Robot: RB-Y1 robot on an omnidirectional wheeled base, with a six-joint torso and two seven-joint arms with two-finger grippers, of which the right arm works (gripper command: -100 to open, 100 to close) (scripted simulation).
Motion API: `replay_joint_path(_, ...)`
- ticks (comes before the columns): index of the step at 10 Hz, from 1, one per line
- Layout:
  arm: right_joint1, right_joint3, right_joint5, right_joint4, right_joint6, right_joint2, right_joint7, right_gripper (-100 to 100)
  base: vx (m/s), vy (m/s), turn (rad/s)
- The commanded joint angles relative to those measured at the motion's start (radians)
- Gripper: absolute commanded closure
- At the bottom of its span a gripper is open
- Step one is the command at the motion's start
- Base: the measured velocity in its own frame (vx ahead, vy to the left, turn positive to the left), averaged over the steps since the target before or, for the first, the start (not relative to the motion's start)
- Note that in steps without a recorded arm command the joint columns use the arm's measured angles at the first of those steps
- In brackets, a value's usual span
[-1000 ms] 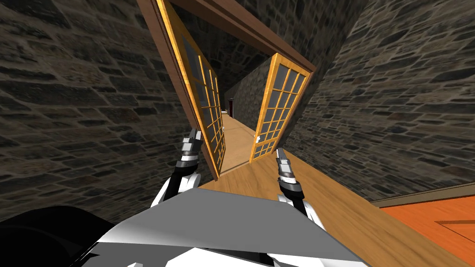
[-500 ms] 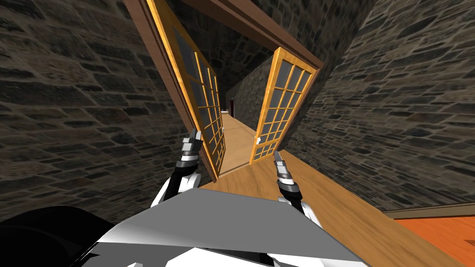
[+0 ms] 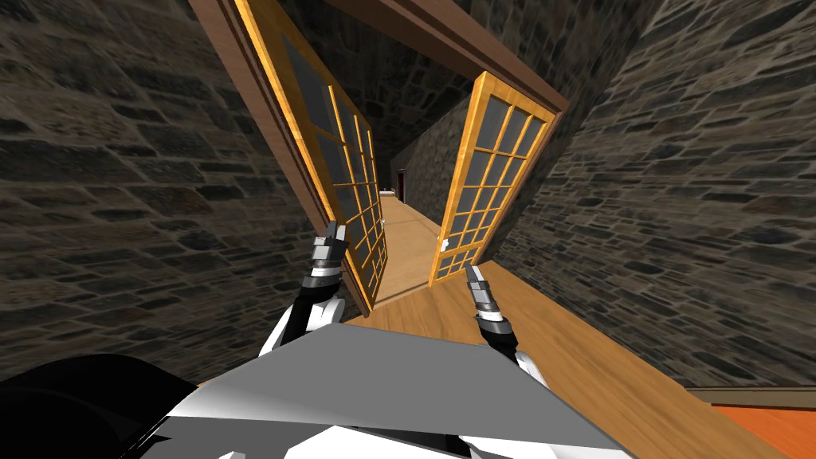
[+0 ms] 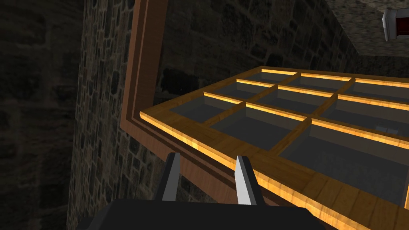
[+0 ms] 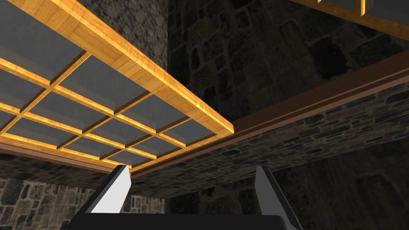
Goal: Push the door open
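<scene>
1. The double door stands straight ahead in a brown door frame (image 3: 446, 36) set between dark stone walls (image 3: 119, 199). Both leaves are of yellow wood with grey panes.
2. The left leaf (image 3: 351, 199) is swung far away into the passage, almost edge-on from here. The right leaf (image 3: 486, 175) is still shut, in line with the frame, with a small white handle (image 3: 444, 243) on its inner edge.
3. Between the leaves there is a clear gap, and a wooden floor (image 3: 606, 358) runs through it down a long stone corridor (image 3: 402, 231).
4. The left gripper (image 3: 335, 229) is raised at the near lower edge of the left leaf, close by the frame. Its jaws are drawn in to a narrow gap with nothing between them.
5. From the left hand's own camera the left gripper (image 4: 206, 156) points at that leaf's wooden rim (image 4: 279, 131). I cannot tell whether it touches the wood.
6. The right gripper (image 3: 472, 269) hangs over the floor near the foot of the right leaf, apart from it. Its jaws stand wide apart and hold nothing.
7. From the right hand's camera the right gripper (image 5: 192, 167) looks along the right leaf (image 5: 100, 104) and the frame beside it.
</scene>
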Motion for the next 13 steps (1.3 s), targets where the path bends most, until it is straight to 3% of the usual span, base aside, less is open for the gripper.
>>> replay_joint_path(1, -0.005, -0.006, 0.016, 0.027, -0.005, -0.004, 0.030, -100, 0.097, -0.068, 0.048)
replay_joint_path(13, -0.021, -0.050, 0.131, 0.251, -0.082, -0.006, 0.251, -100, 0.087, -0.075, 0.059)
